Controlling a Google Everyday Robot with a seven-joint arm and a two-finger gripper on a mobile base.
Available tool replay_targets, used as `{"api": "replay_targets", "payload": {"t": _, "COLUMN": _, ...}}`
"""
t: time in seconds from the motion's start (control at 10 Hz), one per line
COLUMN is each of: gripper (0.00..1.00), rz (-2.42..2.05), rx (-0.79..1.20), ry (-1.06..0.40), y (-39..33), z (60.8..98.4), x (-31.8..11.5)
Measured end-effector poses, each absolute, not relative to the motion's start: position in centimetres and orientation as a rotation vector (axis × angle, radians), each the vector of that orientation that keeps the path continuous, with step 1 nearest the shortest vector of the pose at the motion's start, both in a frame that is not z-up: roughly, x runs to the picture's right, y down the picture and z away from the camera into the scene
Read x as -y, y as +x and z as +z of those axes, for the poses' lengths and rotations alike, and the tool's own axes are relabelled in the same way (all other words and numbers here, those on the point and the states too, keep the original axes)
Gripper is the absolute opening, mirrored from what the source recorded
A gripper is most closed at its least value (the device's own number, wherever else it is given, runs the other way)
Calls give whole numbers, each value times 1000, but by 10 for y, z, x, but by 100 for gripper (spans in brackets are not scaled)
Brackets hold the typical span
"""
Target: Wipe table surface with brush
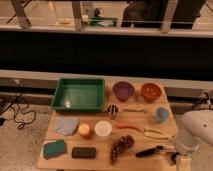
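The brush (149, 151), slim with a black handle, lies on the light tan wooden table surface (100, 142) near the front right edge. Its right end reaches toward my gripper (173, 155), which sits low at the table's front right corner, right beside that end. Whether they touch cannot be told. My white arm (196, 131) rises behind the gripper at the right edge of the view.
On the table stand a green tray (64, 102), a purple bowl (123, 90), an orange bowl (151, 91), a blue cup (161, 114), a metal cup (113, 110), a white container (103, 128), an orange fruit (85, 131), grapes (121, 146), a black block (83, 152), a teal sponge (54, 148), a blue cloth (66, 125) and a pale yellow-handled utensil (156, 132).
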State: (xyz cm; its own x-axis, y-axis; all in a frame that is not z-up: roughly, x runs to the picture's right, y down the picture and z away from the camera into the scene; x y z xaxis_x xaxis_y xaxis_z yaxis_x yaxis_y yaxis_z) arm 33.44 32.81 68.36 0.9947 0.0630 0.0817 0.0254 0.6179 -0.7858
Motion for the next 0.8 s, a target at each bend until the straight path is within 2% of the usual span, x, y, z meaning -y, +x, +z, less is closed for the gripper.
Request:
{"api": "replay_targets", "payload": {"t": 0.4, "gripper": 80, "rz": 11, "rx": 127, "ry": -905, "y": 323, "z": 704, "x": -340}}
{"api": "replay_targets", "payload": {"t": 0.8, "gripper": 80, "rz": 6, "rx": 149, "ry": -952, "y": 318, "z": 726, "x": -376}}
